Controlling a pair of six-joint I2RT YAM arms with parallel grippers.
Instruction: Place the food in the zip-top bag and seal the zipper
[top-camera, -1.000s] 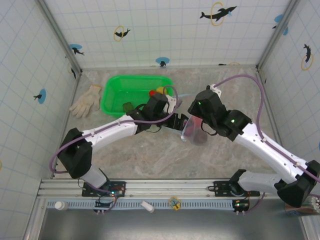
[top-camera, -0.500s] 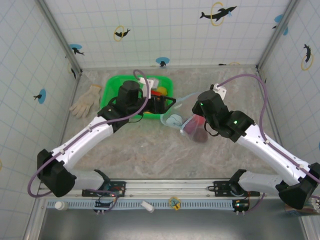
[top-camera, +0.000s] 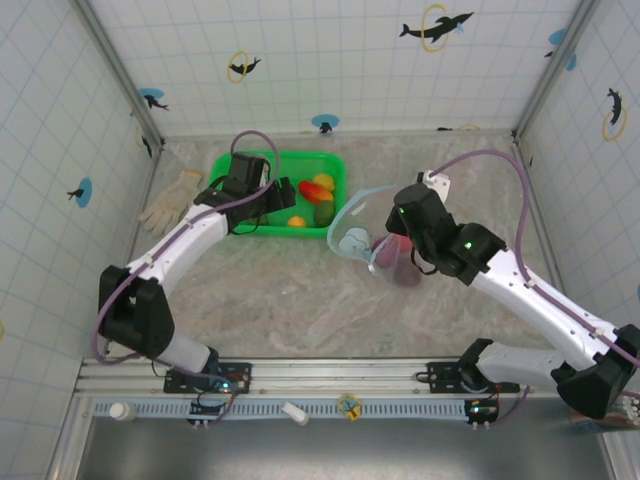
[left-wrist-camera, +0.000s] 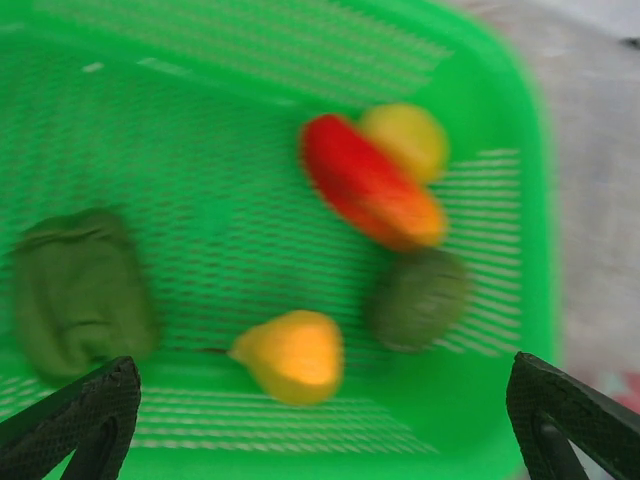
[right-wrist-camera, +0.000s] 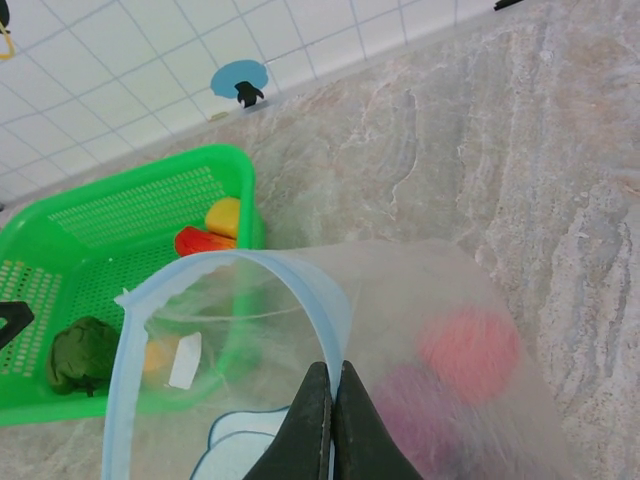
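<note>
Left end effector (left-wrist-camera: 320, 415) wide over basket (left-wrist-camera: 500, 120) food (left-wrist-camera: 370, 195) — right end effector (right-wrist-camera: 334, 385) pinches zip-top bag (right-wrist-camera: 450, 290).

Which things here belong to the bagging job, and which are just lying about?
Part of the job: zip-top bag, held at its zipper by the right gripper; bagged food; loose food in the green basket, under the open left gripper.
Lying about: white glove, left of the basket; dolphin stickers on the walls.
</note>
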